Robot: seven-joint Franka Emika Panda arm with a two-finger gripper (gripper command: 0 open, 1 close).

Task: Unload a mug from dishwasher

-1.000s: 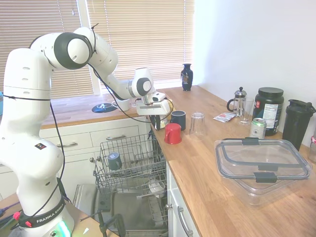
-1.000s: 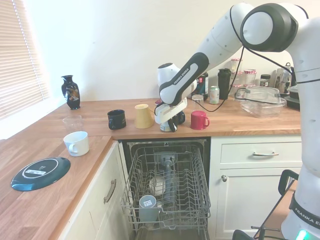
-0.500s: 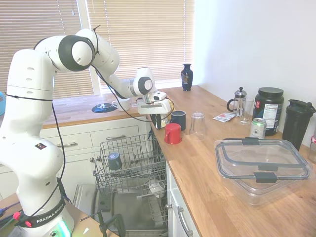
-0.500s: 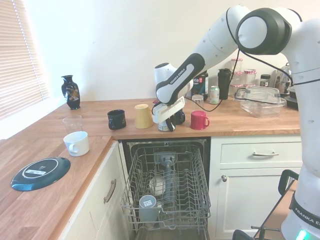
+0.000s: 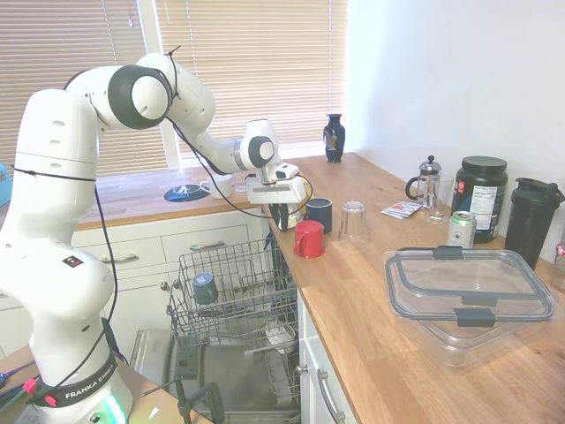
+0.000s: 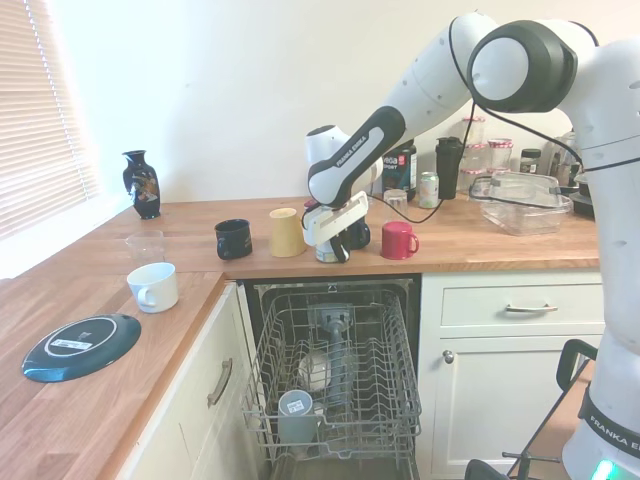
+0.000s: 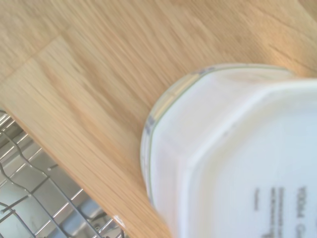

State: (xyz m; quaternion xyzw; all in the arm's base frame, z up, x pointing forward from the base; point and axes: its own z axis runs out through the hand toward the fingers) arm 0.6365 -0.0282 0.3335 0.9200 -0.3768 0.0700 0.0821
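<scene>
The mug (image 6: 324, 254) is small and pale, and it sits at the wooden counter's front edge above the open dishwasher (image 6: 390, 380). My gripper (image 6: 333, 245) is shut on the mug, its dark fingers on either side. From the first exterior view the mug (image 5: 284, 218) is mostly hidden behind the gripper (image 5: 284, 212). Up close in the wrist view, the mug (image 7: 233, 153) is upside down with its printed base showing, resting on or just above the wood. The dishwasher rack (image 5: 229, 265) is pulled out over the dropped door (image 5: 231, 375).
A red mug (image 6: 397, 240), a yellow mug (image 6: 286, 232) and a dark mug (image 6: 233, 239) stand close around the gripper. A blue-grey mug (image 6: 295, 415) sits in the rack. A glass (image 5: 353, 221) and a clear lidded container (image 5: 468, 291) are further along the counter.
The gripper and the mug in it have shifted slightly along the counter edge toward the yellow mug. Everything else has stayed put.
</scene>
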